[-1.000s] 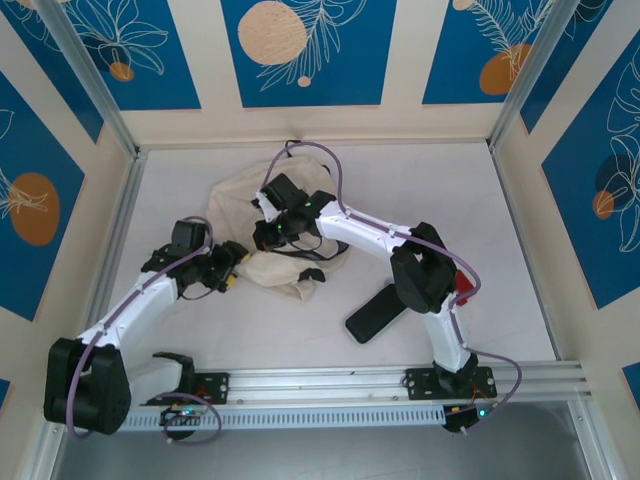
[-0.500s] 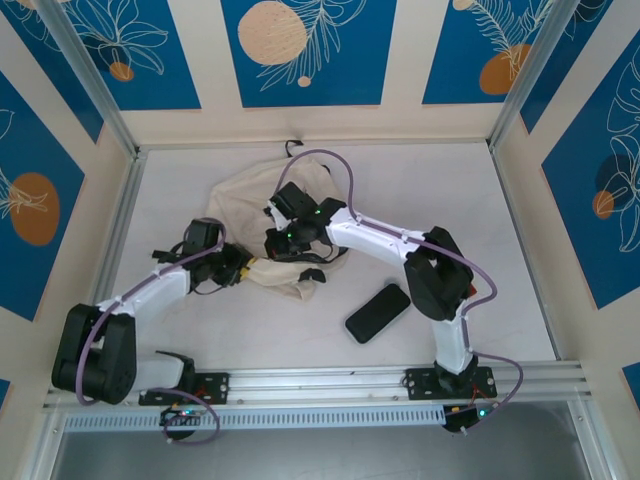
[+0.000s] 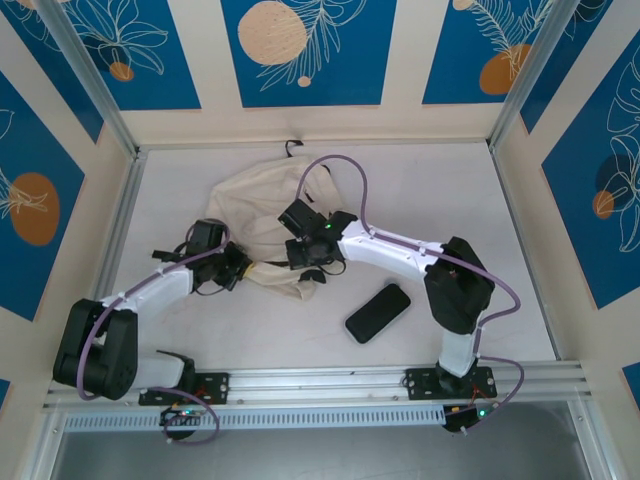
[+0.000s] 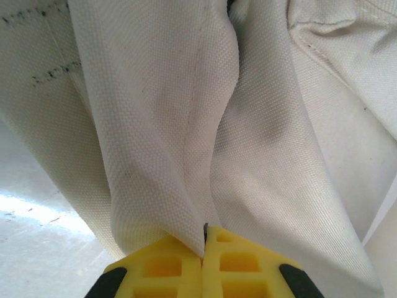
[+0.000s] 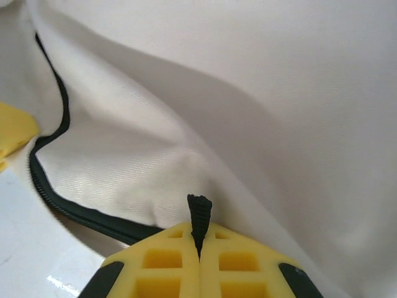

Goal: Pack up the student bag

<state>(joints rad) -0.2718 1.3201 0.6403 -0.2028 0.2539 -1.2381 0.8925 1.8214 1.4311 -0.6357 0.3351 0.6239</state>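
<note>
Jaws clamped tight on both sides. Left gripper (image 4: pixel 204 239) pinching a fold of the student bag (image 3: pixel 250 195), yellow pads (image 4: pixel 164 267) meeting on the cream cloth. Right gripper (image 5: pixel 199 239) nipped onto a little black tab (image 5: pixel 199 208) right by the zipper trim (image 5: pixel 53 186). Bag slumped on the table (image 3: pixel 430 200), left of middle and toward the back, with both grippers close together at its near edge. Dark flat slab (image 3: pixel 378 312) (phone? hard to say) lying just in front, apart from the bag, not packed yet.

Looks like the opening-up step. To do it well:
- Pull the two grips apart slowly, left one anchoring the cloth, right one following the zipper line rather than going straight up.
- Watch that thin tab, probably easy to lose from the pads.
- Lift a touch so the mouth gapes, instead of dragging the whole bag across.
- Stop once wide enough for the slab.
</note>
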